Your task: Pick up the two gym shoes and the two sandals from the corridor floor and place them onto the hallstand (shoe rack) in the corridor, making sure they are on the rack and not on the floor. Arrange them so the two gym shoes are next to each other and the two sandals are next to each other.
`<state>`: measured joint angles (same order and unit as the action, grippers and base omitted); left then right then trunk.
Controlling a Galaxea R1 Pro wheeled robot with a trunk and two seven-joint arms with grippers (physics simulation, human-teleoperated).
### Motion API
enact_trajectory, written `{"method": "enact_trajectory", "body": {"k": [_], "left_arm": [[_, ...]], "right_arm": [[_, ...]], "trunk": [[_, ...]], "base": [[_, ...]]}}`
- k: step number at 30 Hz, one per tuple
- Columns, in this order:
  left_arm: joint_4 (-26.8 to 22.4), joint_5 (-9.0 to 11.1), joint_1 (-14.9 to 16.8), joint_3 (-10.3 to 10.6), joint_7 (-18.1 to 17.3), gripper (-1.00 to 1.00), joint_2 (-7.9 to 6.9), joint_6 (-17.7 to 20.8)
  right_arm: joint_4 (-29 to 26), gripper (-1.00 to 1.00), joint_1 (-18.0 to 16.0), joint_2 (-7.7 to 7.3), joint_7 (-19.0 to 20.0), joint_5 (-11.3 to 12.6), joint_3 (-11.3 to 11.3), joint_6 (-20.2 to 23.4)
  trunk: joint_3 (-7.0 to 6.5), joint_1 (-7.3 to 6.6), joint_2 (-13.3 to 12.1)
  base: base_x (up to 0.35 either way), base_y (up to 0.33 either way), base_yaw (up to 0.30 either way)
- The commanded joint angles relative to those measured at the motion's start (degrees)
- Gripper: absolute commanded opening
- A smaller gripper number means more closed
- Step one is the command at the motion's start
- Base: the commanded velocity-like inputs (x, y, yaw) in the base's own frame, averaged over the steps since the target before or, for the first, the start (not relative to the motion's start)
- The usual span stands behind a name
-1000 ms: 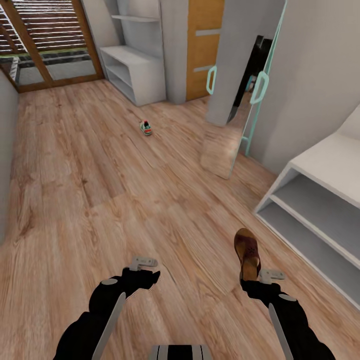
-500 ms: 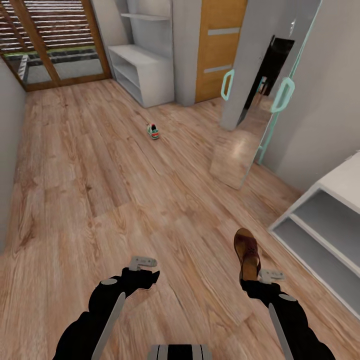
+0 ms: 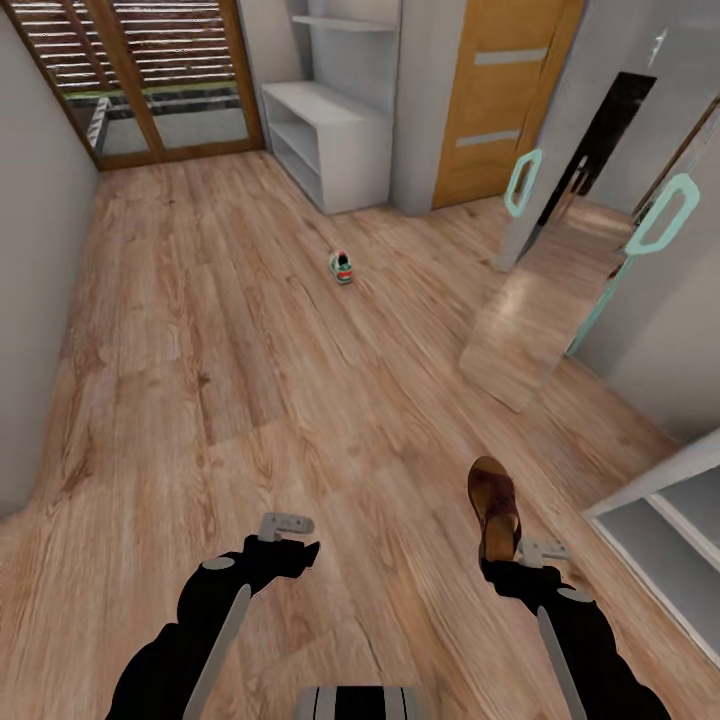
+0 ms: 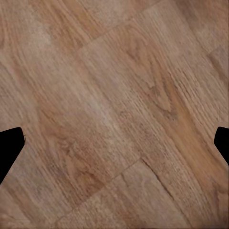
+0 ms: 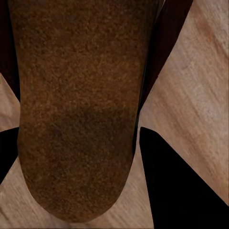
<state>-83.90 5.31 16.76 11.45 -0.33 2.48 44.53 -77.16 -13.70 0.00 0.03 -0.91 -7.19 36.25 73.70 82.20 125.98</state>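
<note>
My right gripper (image 3: 497, 557) is shut on the heel end of a dark brown sandal (image 3: 494, 505), which it holds above the corridor floor (image 3: 200, 400). In the right wrist view the sandal (image 5: 76, 109) sits between the dark fingers (image 5: 176, 191). One gym shoe (image 3: 342, 267), white with green and red, lies on the floor far ahead. My left gripper (image 3: 303, 550) is open over bare planks, with its fingertips (image 4: 9, 148) wide apart. Two light grey shelf units show, one far ahead (image 3: 330, 140) and one at the near right (image 3: 650, 520). No lettering shows, so I cannot tell which is the hallstand.
A tall mirror with mint trim (image 3: 560, 290) leans against the right wall. An orange wooden door (image 3: 500, 100) stands beyond it. A slatted glass door (image 3: 150, 70) closes the far end. A grey wall (image 3: 30, 300) runs along the left.
The camera has turned, so the whole scene has slid rightward and down in the picture. The near shelf unit is now at the edge. Both arms and the held sandal keep their pose.
</note>
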Motion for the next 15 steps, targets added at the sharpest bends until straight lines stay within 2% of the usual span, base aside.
{"method": "enact_trajectory", "body": {"k": [1,15], "left_arm": [[-0.04,0.49,0.03,-0.02,0.15,1.00,0.03,0.29],[-0.04,0.49,0.03,-0.03,0.12,1.00,0.06,0.29]], "right_arm": [[-0.08,-1.00,-0.02,0.00,-0.12,0.08,-0.01,0.31],[-0.07,-1.00,-0.02,0.00,-0.12,0.09,0.00,0.31]], "trunk": [[0.07,0.03,0.01],[0.14,0.03,0.01]], "base": [[0.333,0.000,0.086],[0.334,0.014,0.014]]}}
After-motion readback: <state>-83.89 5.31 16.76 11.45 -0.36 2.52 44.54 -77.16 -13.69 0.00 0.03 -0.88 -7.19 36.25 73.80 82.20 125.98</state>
